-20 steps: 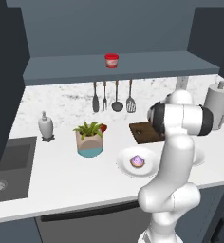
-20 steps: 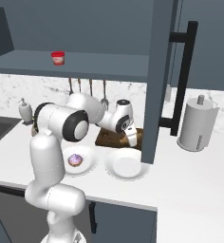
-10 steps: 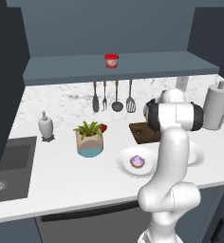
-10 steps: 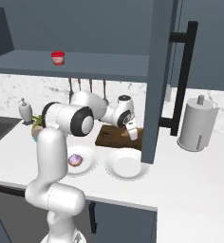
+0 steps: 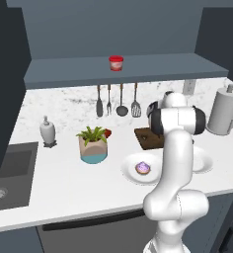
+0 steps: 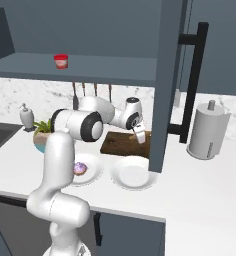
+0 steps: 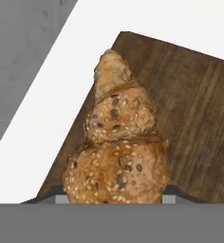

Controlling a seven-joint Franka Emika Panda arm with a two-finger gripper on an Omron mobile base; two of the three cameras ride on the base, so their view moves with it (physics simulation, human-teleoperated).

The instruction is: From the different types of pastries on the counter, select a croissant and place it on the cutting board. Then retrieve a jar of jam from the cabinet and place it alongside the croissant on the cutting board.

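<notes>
Golden-brown and seed-flecked, the crescent-shaped croissant [image 7: 117, 147] is sitting pinched in the tool [image 6: 139, 136], whose fingers have stayed closed on its sides over the last second. Over that second the arm has also been swinging the tool further across the dark brown rectangular wooden cutting board [image 6: 121, 144], so it is now hanging just above the board's edge, with the plain white tabletop [image 7: 147, 21] showing beyond. To me that means the croissant is nearly delivered and only needs lowering and letting go.

Below and nearer the robot than the tool, one round white plate [image 6: 133, 173] is lying bare. A second white plate [image 5: 131, 165] beside it is carrying the round purple-frosted pastry [image 5: 143, 168]. The small red jar of jam [image 5: 116, 63] is standing on the dark blue-grey cabinet shelf [image 5: 64, 73], well above the tool.
</notes>
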